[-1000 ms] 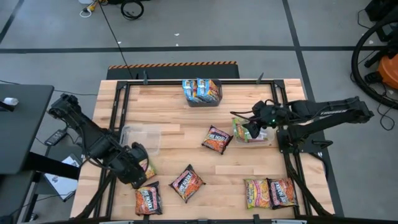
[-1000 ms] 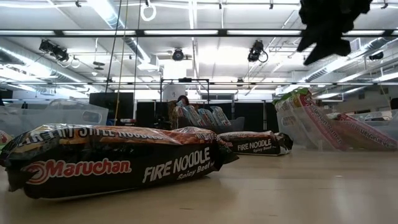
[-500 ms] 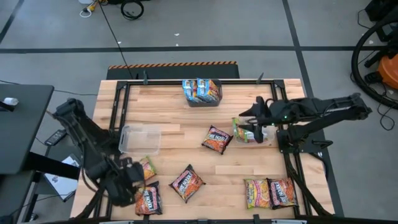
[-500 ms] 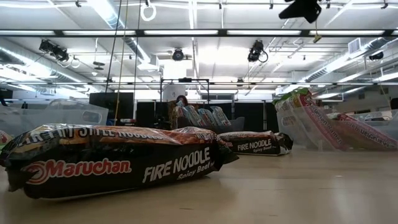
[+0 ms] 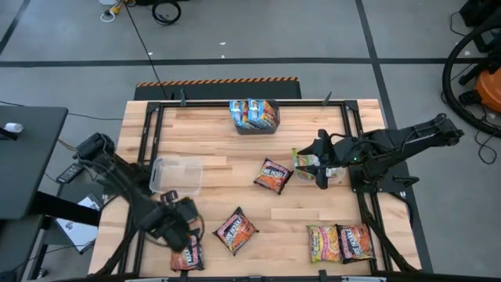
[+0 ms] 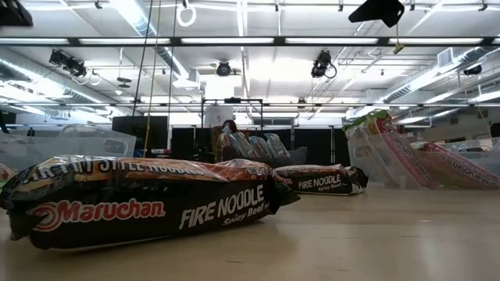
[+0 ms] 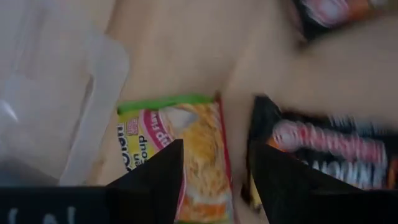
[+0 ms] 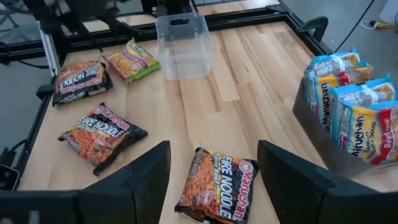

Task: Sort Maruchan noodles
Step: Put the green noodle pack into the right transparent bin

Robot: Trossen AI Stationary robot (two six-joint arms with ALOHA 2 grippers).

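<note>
Hovering low over the table's [image 5: 235, 133] near-left corner, the left gripper [image 7: 214, 168] has its fingers part open and holding nothing, with a green-labelled noodle packet [image 7: 177, 155] lying directly beneath and just ahead of them. That packet's long axis runs away from the gripper, roughly in line with the fingers, so from where I stand a straight drop would land on it. A black Fire Noodle packet [image 7: 323, 162] sits just beside it on the other finger's side, close enough to get caught, I think, though the wrist view is smeared. The clear tub [image 5: 177, 175] stands near, on the green packet's far side. The right gripper [image 5: 321, 166], also open and empty, hangs by a tub holding green packets [image 5: 305, 164], well apart from this corner, so the left arm is plainly the nearer. More black packets [image 5: 274, 176] lie mid-table, and blue ones [image 5: 252, 112] fill the dark bin [image 5: 254, 128].
</note>
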